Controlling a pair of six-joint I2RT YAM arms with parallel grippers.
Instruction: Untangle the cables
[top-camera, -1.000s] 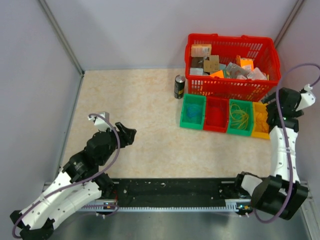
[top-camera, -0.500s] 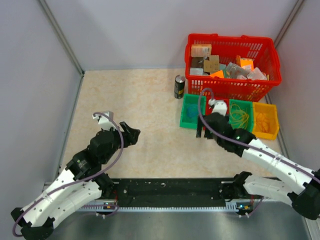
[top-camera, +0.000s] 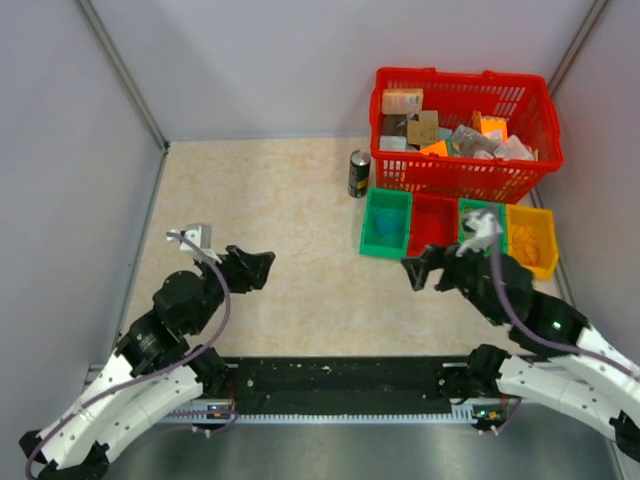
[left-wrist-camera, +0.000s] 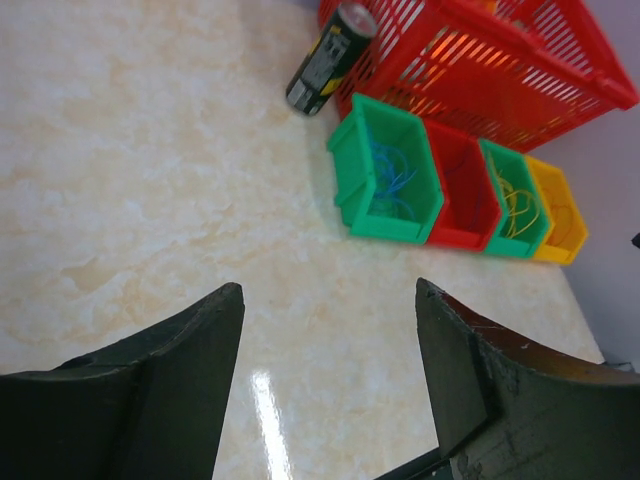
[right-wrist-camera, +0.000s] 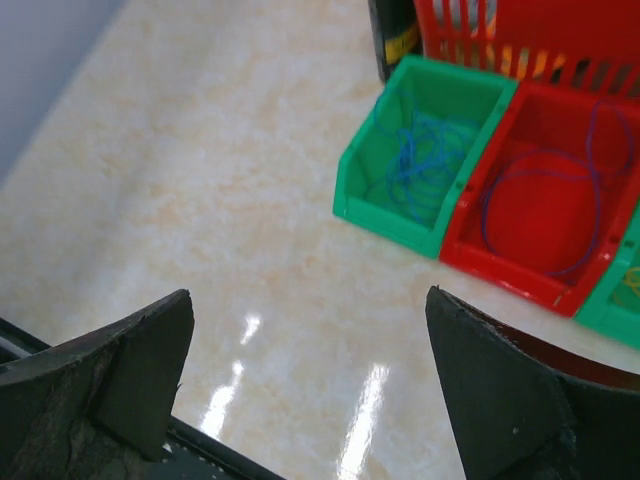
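The left gripper (top-camera: 258, 268) and the right gripper (top-camera: 417, 271) hover over the table, jaws apart and empty. Cables (right-wrist-camera: 418, 165) lie in bins (top-camera: 384, 250) far right.

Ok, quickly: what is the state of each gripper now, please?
Left black two-finger gripper: open, holding nothing.
Right black two-finger gripper: open, holding nothing.

So from above: left gripper (top-camera: 258, 268) hangs over the bare tabletop (top-camera: 280, 190), and right gripper (top-camera: 418, 270) sits just in front of the bin row. That's green bin (top-camera: 383, 250) with a blue cable (top-camera: 388, 222), red bin (top-camera: 432, 252), second green bin (top-camera: 482, 205) half hidden by the arm, and yellow bin (top-camera: 545, 240). Red basket (top-camera: 460, 76) is behind them, with a can (top-camera: 358, 173) beside it.
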